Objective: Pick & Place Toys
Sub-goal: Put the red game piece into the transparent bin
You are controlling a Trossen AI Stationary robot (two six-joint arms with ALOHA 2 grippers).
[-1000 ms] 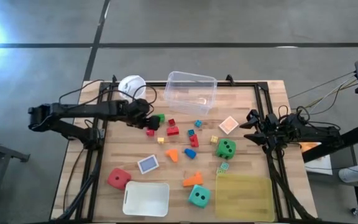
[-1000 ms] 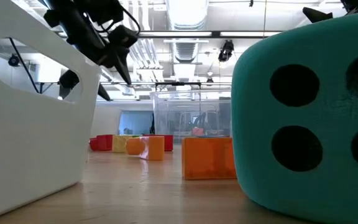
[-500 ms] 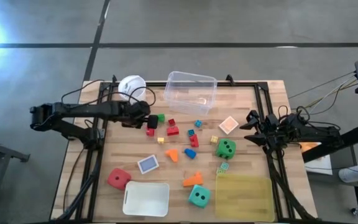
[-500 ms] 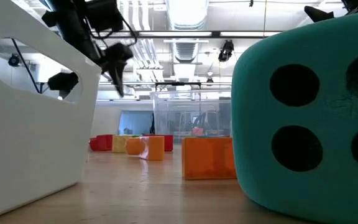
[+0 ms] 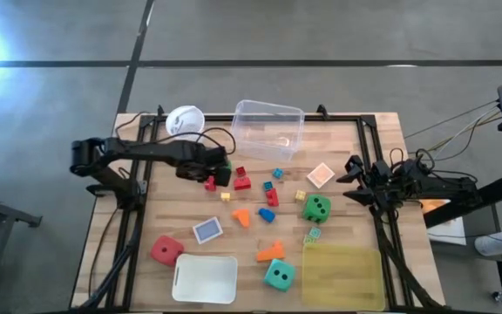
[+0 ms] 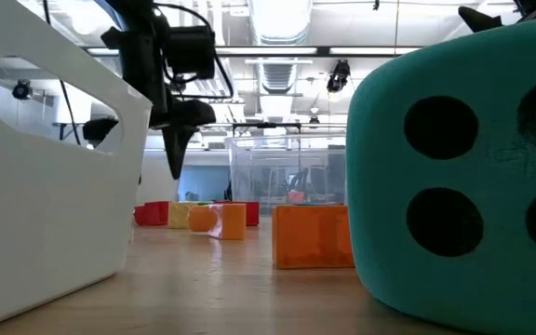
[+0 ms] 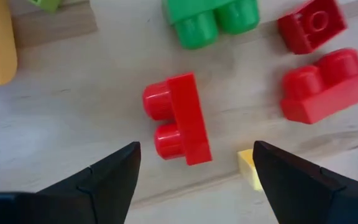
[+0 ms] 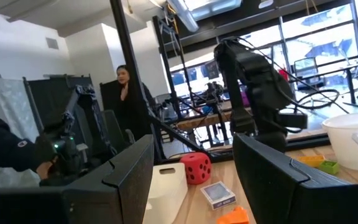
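My left gripper (image 7: pixel 196 149) is open, pointing down over the table's middle left (image 5: pixel 213 173). Its fingers are well above a small red two-stud block (image 7: pixel 180 118) that lies on the table (image 5: pixel 209 183), without touching it. A green block (image 7: pixel 213 22), two more red blocks (image 7: pixel 328 84) and a small yellow block (image 7: pixel 249 168) lie close by. My right gripper (image 5: pixel 354 180) is open and empty at the table's right edge; its fingers show in the right wrist view (image 8: pixel 194 158). Green (image 5: pixel 316 208), red (image 5: pixel 166 250) and teal (image 5: pixel 278 276) dice rest on the table.
A clear tub (image 5: pixel 268 126) and a white cup (image 5: pixel 184 119) stand at the far edge. A white bin (image 5: pixel 205 277) and a yellow-green tray (image 5: pixel 342 275) lie at the near edge. Orange blocks (image 5: pixel 271 251) and square tiles (image 5: pixel 207 229) are scattered mid-table. People show beyond the table (image 8: pixel 126 93).
My left gripper has gone toward the table's right edge and a little nearer, has tipped to point down and has come lower over the red two-stud block. The blocks have stayed where they were.
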